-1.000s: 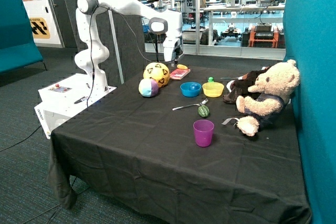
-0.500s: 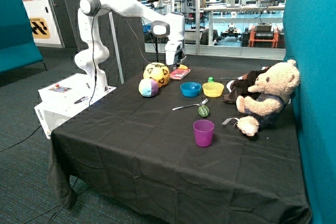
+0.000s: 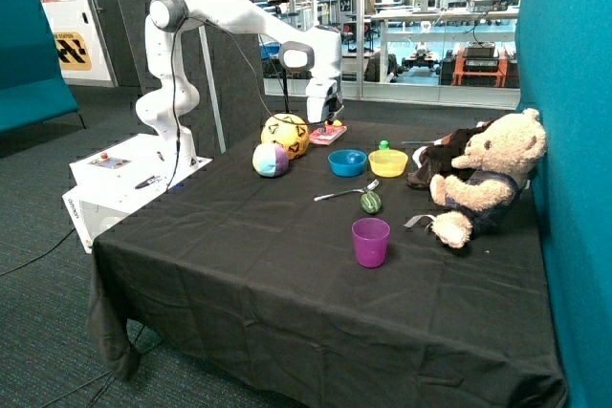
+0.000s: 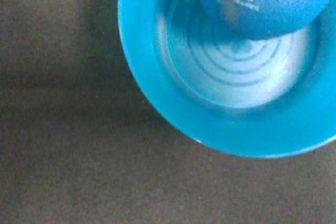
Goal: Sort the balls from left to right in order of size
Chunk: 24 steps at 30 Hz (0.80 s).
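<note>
Since a moment ago, the hand (image 3: 326, 119) has slid toward the bowl (image 4: 173, 119). Below the hand, the blue ball (image 4: 262, 3) seems to sit in that bowl, waiting to be picked. I cannot tell if the hand is open.

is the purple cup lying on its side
No, the purple cup stands upright with its mouth facing up, near the front of the table.

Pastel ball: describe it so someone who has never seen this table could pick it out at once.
On the black-clothed table, look at the far corner nearest the robot's base, where the gripper hangs beside two balls. The pastel ball is the nearer, smaller one, with multicoloured panels, not the yellow ball with black triangles.
</note>
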Each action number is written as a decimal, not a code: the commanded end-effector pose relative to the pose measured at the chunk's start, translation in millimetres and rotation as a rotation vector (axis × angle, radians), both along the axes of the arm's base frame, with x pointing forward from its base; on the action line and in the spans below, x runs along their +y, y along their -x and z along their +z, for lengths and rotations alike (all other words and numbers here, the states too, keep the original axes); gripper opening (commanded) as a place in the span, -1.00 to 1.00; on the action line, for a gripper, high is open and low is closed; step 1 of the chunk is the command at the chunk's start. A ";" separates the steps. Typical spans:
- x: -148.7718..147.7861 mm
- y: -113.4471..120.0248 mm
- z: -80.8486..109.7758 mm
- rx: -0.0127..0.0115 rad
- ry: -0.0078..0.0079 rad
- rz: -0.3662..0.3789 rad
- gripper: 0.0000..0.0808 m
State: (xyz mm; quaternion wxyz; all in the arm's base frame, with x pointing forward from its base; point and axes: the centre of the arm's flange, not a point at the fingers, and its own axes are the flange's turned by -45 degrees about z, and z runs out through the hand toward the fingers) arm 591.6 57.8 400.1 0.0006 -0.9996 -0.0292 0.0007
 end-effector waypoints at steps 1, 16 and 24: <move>1.5 -10.7 -8.7 -0.0014 0.0012 -0.003 0.72; 4.4 -28.7 -16.9 -0.0014 0.0012 -0.015 0.50; 5.2 -35.6 -19.3 -0.0014 0.0012 -0.020 0.13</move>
